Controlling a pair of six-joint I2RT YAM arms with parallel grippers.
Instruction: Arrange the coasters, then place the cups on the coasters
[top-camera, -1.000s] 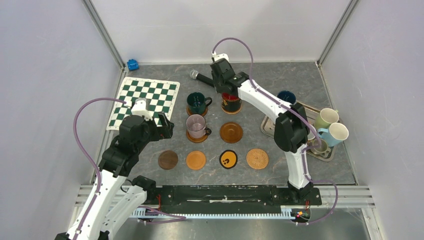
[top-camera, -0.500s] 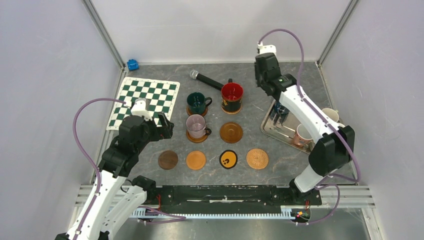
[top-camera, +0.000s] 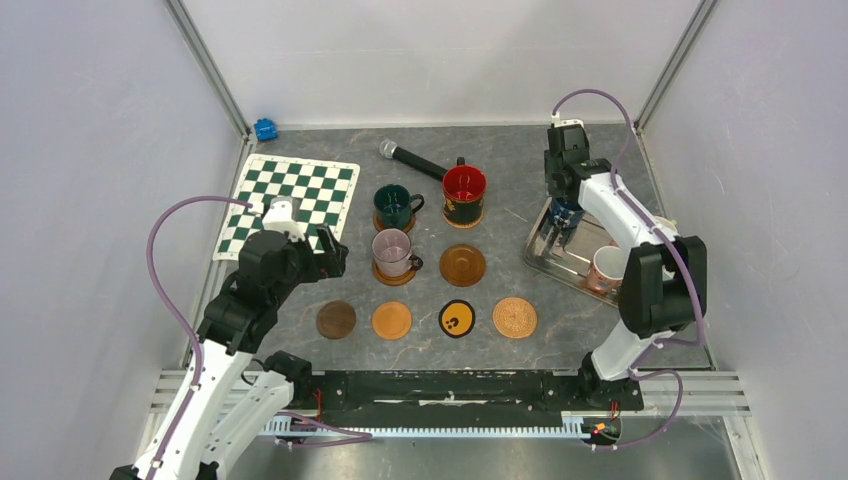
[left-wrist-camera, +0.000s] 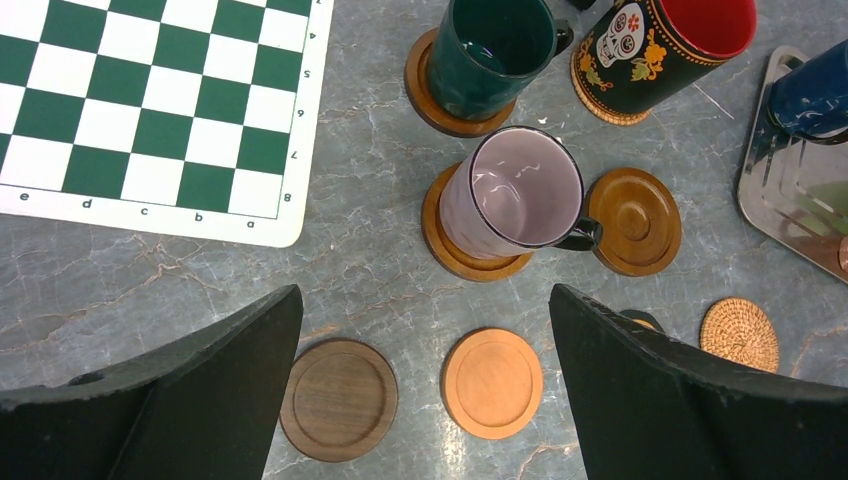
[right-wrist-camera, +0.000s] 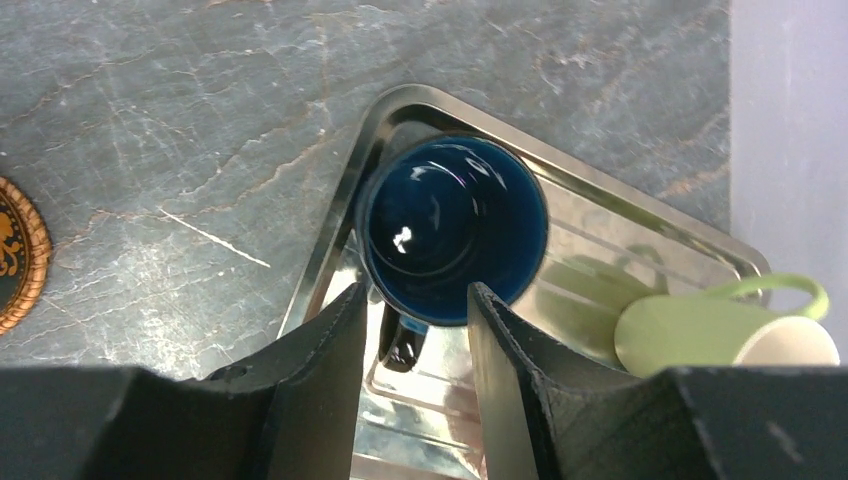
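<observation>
My right gripper (right-wrist-camera: 415, 300) hangs open over the steel tray (right-wrist-camera: 640, 225). Its fingers stand either side of the dark blue cup's (right-wrist-camera: 455, 225) handle without touching it. A pale green cup (right-wrist-camera: 700, 335) stands beside it. The dark green cup (top-camera: 395, 205), the red-inside cup (top-camera: 464, 192) and the pale lilac cup (top-camera: 392, 252) each stand on a coaster. Bare coasters: brown grooved (top-camera: 462, 264), dark brown (top-camera: 336, 320), orange (top-camera: 392, 320), black with yellow mark (top-camera: 457, 319), woven (top-camera: 514, 317). My left gripper (left-wrist-camera: 422, 300) is wide open above the dark brown (left-wrist-camera: 338, 398) and orange (left-wrist-camera: 492, 382) coasters.
A green-and-white chequered mat (top-camera: 290, 200) lies at the back left and a black microphone (top-camera: 412, 158) behind the cups. A small blue object (top-camera: 265, 129) sits in the far left corner. A brownish white-inside cup (top-camera: 605, 268) stands in the tray. Walls close in three sides.
My right arm left the red-inside cup on its coaster, swung right over the tray and came down at the dark blue cup. The left arm has not moved.
</observation>
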